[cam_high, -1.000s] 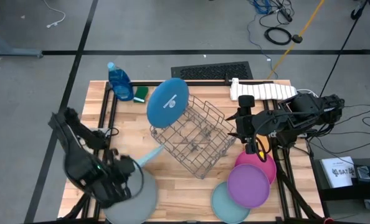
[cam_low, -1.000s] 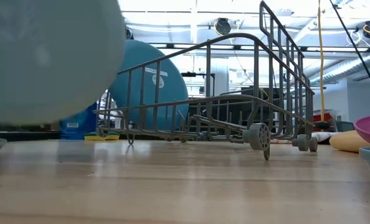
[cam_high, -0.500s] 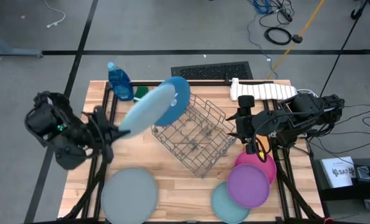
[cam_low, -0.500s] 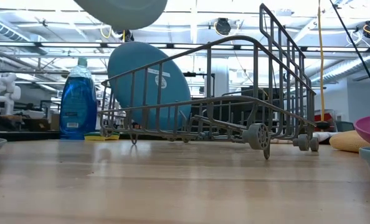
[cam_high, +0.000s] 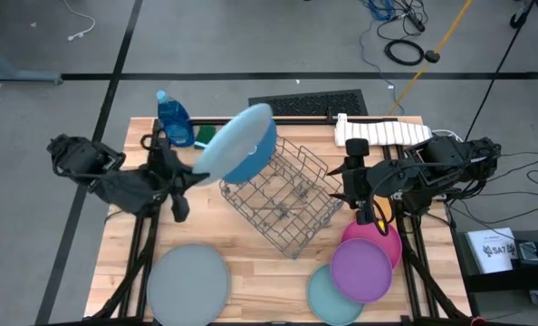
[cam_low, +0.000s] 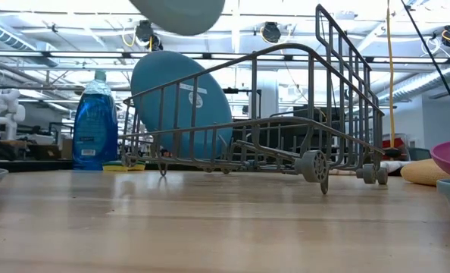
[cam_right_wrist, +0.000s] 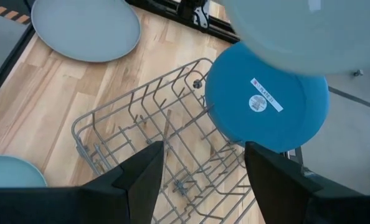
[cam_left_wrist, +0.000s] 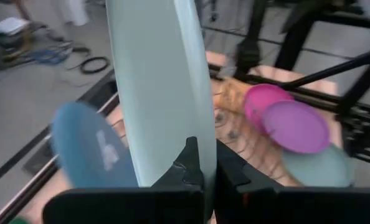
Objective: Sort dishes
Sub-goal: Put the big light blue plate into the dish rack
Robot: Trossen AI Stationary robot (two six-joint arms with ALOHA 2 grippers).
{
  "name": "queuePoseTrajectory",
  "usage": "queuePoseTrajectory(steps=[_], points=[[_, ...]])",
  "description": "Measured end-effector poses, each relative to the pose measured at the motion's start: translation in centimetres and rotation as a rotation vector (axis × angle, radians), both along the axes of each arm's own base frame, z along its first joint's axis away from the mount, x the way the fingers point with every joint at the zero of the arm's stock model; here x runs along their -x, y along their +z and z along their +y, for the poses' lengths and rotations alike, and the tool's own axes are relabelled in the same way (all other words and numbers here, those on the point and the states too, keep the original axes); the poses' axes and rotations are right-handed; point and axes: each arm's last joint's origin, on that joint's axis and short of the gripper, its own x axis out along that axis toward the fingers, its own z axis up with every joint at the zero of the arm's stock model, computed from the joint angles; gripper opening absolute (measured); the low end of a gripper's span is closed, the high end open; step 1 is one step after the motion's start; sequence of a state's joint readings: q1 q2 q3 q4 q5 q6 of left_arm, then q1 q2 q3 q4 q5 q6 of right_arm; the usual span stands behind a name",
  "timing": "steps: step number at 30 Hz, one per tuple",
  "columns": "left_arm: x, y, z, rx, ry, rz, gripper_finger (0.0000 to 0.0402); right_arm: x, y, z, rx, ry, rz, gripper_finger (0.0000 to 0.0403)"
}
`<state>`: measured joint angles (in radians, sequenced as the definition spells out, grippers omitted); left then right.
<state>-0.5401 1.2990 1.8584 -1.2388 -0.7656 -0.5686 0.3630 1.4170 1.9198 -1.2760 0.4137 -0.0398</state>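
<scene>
The left gripper (cam_left_wrist: 202, 163) is raised over the table's (cam_high: 251, 249) left side, its two dark fingers pinched on the rim of a pale blue plate (cam_high: 235, 141), a flat, round, matte plastic disc held edge-on and tilted. The plate reaches forward from the gripper, well off the wood, and overlaps the blue plate (cam_high: 254, 154) beyond it. That blue plate, the same smooth round shape with a small sticker on its face, leans upright against the far wall of the wire rack (cam_high: 283, 201). The rack is a grey basket of thin metal rods, open-topped, standing just past the held plate. A grey plate (cam_high: 188, 283) lies flat on the pale wooden planks below and back from the left gripper.

The right gripper (cam_right_wrist: 200, 165) hangs on the rack's other side with its fingers partly open, holding nothing. Beside and under that arm lies a stack of smaller plates: a pink plate (cam_high: 389, 243), a purple plate (cam_high: 363, 269) overlapping it, and a teal plate (cam_high: 321, 294) partly under the purple one.

A blue soap bottle (cam_high: 173, 118) of clear plastic stands at the table's far left corner, beyond the left gripper.
</scene>
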Motion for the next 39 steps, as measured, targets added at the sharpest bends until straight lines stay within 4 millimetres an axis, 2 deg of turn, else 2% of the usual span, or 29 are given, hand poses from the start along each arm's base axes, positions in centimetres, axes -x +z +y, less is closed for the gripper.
queuePoseTrajectory(steps=[4,9,12,17,27,39], points=[[-2.4,-0.3,0.3,0.002,-0.06,0.024,0.0002,-0.1,0.1,0.0,-0.001,0.004,-0.013,0.0217],[-5.3,-2.1,1.0,0.01,-0.066,0.121,0.0002,-0.1,0.1,0.0,-0.002,0.003,-0.015,0.0217],[-6.8,-3.1,1.4,0.018,-0.097,0.111,0.0002,-0.1,0.1,0.0,-0.005,0.001,-0.014,0.0217],[-8.2,-4.6,2.9,0.035,-0.137,0.095,0.0002,-0.1,0.1,0.0,-0.005,0.0,-0.014,0.0217],[-8.2,-6.9,6.0,0.082,-0.148,0.08,0.0002,-0.1,0.1,0.0,-0.004,-0.001,-0.008,0.0217],[-7.2,-9.4,8.3,0.137,-0.158,0.016,0.0002,0.0,0.1,0.0,-0.013,-0.009,-0.009,0.0217]])
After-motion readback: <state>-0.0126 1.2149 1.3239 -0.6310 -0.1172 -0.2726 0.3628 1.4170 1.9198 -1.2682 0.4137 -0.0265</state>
